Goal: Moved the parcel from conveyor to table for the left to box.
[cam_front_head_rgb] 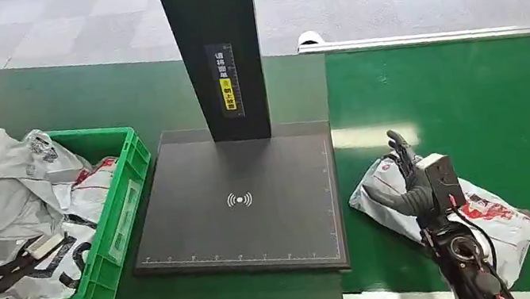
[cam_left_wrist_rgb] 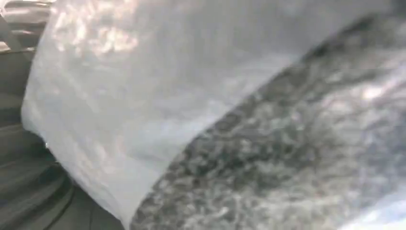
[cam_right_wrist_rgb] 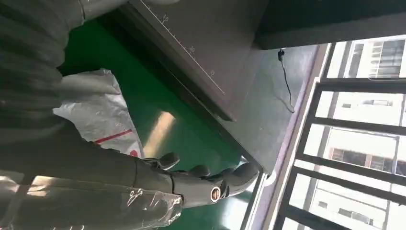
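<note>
right hand (cam_front_head_rgb: 413, 178) over the parcel (cam_front_head_rgb: 490, 218) on the conveyor (cam_front_head_rgb: 479, 99)
fingers extended, nothing gripped; close around the parcel's middle before lifting toward the table (cam_front_head_rgb: 149, 95). left hand's state: cannot tell.

Grey parcel (cam_front_head_rgb: 489, 214) w/ red print, green conveyor (cam_front_head_rgb: 479, 99)

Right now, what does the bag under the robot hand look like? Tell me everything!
The parcel is a soft, crinkly grey-white plastic mailer with red markings. It lies flat and rumpled on the green conveyor belt, just right of the dark scanner platform. The right robot hand hovers above it, fingers extended, not clearly gripping.
</note>
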Robot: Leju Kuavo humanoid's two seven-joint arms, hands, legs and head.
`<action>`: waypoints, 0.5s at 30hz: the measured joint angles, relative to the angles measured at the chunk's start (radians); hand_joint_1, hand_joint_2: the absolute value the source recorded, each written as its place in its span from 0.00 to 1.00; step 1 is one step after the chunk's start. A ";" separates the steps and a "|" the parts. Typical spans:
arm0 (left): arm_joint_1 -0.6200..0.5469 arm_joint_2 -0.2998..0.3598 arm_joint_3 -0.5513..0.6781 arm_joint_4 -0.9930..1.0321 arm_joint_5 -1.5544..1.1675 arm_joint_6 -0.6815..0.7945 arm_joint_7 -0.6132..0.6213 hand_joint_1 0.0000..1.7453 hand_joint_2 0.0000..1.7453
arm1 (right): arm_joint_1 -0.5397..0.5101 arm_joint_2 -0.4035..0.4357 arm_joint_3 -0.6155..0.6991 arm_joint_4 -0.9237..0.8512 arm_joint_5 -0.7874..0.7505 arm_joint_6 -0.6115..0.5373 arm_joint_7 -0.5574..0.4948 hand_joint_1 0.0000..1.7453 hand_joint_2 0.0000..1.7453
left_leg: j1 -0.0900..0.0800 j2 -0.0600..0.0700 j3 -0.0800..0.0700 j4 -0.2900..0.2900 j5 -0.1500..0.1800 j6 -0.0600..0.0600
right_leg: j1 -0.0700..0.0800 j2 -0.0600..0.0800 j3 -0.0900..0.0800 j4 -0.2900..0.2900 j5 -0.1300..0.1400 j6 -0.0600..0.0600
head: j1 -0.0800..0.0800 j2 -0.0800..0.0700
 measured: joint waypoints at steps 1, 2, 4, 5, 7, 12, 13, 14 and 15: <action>0.008 0.015 -0.001 0.014 0.000 0.000 0.036 0.92 1.00 | 0.000 0.002 -0.001 0.000 0.006 0.005 0.000 0.00 1.00 | 0.000 0.000 0.000 0.000 0.000 0.000 | 0.000 0.000 0.000 0.000 0.000 0.000 | 0.001 0.000; 0.014 0.041 -0.014 0.036 0.000 -0.002 0.119 0.88 1.00 | 0.000 0.004 -0.002 0.000 0.011 0.008 0.000 0.00 1.00 | 0.000 0.000 0.000 0.000 0.000 0.000 | 0.000 0.000 -0.001 0.000 0.000 0.000 | 0.000 0.000; -0.011 0.158 -0.094 0.110 0.000 -0.027 0.379 0.90 1.00 | 0.000 0.006 -0.008 0.000 0.017 0.009 0.001 0.00 1.00 | 0.002 0.000 0.000 0.001 0.001 -0.001 | 0.002 0.000 -0.004 0.000 0.001 -0.001 | 0.000 0.000; -0.046 0.243 -0.157 0.159 0.000 -0.035 0.495 0.90 1.00 | -0.001 0.007 -0.010 0.000 0.018 0.009 0.002 0.00 1.00 | 0.004 -0.002 -0.002 0.001 0.001 -0.002 | 0.004 -0.001 -0.003 0.000 0.001 -0.001 | 0.000 0.000; -0.135 0.325 -0.269 0.233 -0.001 -0.091 0.659 0.90 1.00 | 0.000 0.008 -0.013 0.000 0.022 0.016 0.002 0.00 1.00 | 0.004 -0.003 0.002 0.002 0.002 -0.002 | 0.004 -0.003 -0.011 -0.001 0.000 -0.001 | -0.003 0.000; -0.369 0.312 -0.845 0.493 -0.003 -0.206 1.323 0.79 1.00 | -0.027 0.021 -0.015 0.003 0.032 0.032 -0.013 0.00 1.00 | 0.003 0.001 0.003 0.001 0.003 -0.001 | 0.001 0.000 0.003 0.000 0.005 -0.002 | -0.002 0.000; -0.381 0.318 -0.999 0.528 -0.003 -0.206 1.317 0.80 1.00 | -0.030 0.020 -0.015 0.007 0.034 0.034 -0.015 0.00 1.00 | 0.003 0.001 0.003 0.001 0.003 -0.001 | 0.001 0.001 0.004 -0.001 0.005 -0.001 | 0.001 0.000; -0.385 0.322 -1.134 0.553 -0.003 -0.203 1.308 0.81 1.00 | -0.033 0.022 -0.015 0.010 0.034 0.036 -0.018 0.00 1.00 | 0.002 0.002 0.003 0.001 0.003 -0.001 | 0.000 0.002 0.004 -0.001 0.005 -0.002 | -0.001 0.000; -0.389 0.324 -1.234 0.575 -0.003 -0.203 1.295 0.79 1.00 | -0.035 0.023 -0.015 0.012 0.034 0.038 -0.019 0.00 1.00 | 0.002 0.006 0.003 0.001 0.002 -0.001 | 0.000 0.006 0.003 -0.001 0.006 -0.001 | 0.000 0.000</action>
